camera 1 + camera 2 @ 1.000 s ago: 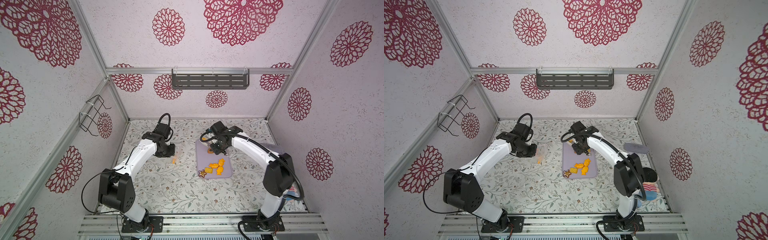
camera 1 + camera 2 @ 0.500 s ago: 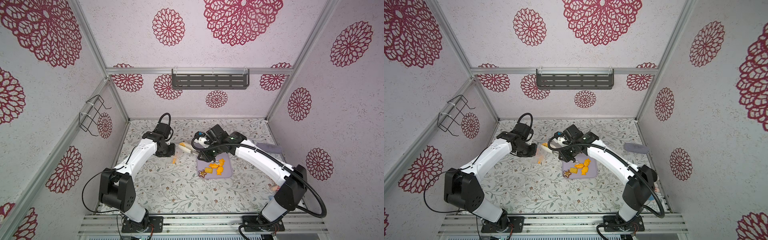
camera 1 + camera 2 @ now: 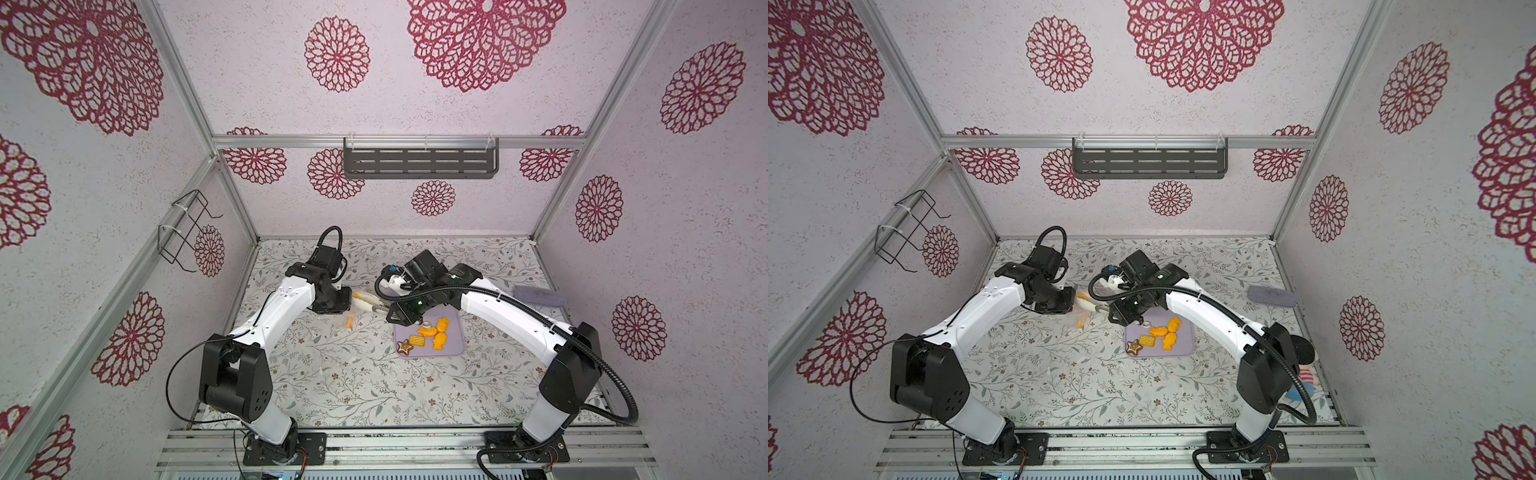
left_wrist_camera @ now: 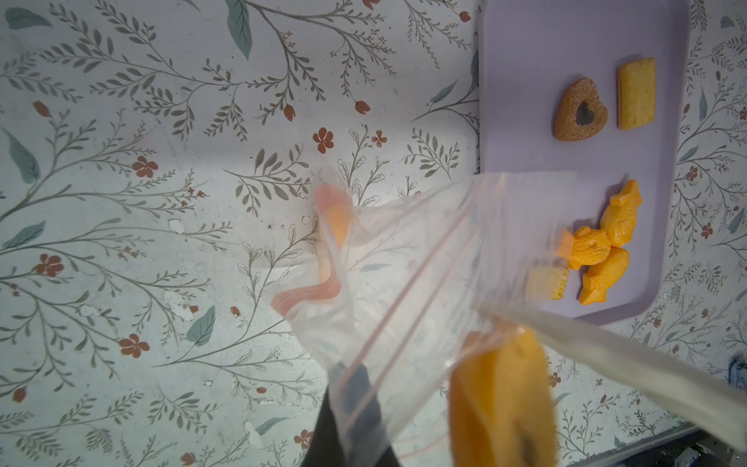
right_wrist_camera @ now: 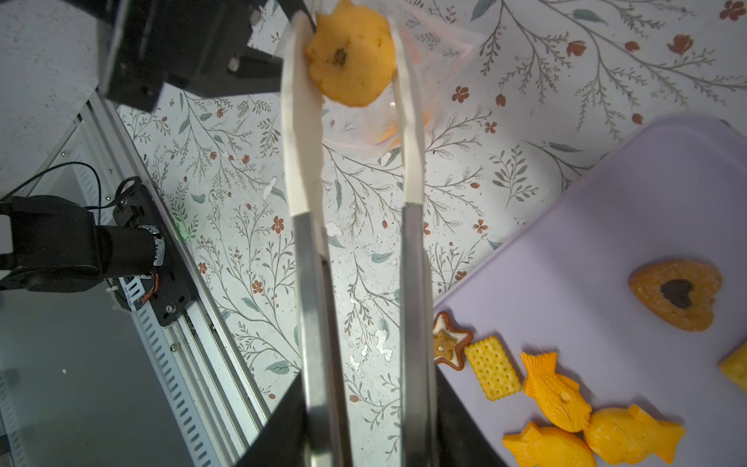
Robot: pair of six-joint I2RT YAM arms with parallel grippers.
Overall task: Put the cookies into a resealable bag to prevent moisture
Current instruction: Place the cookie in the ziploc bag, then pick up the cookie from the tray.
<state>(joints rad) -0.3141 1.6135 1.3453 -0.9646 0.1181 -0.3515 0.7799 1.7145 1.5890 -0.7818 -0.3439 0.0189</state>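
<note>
My left gripper (image 3: 347,300) (image 4: 355,428) is shut on the rim of the resealable bag (image 4: 404,263) (image 3: 351,318), which hangs open above the floral table with orange cookies (image 4: 335,226) inside. My right gripper (image 5: 364,436) (image 3: 395,313) is shut on metal tongs (image 5: 311,283) with white tips. A round orange cookie (image 5: 349,60) (image 4: 501,404) sits between those tips at the bag's mouth. More cookies lie on the lavender tray (image 3: 453,340) (image 5: 606,222): orange fish (image 5: 558,396), a brown heart (image 5: 675,295), a star (image 5: 448,339) and square crackers (image 5: 493,368).
A grey cloth (image 3: 538,296) lies at the table's right edge. In a top view a small toy (image 3: 1306,378) shows behind the right arm's base. A wire rack (image 3: 183,232) hangs on the left wall and a dark shelf (image 3: 419,162) on the back wall.
My right arm has swung left from over the tray, carrying the round cookie in the tongs to the bag's mouth. The left arm has held the bag in place.
</note>
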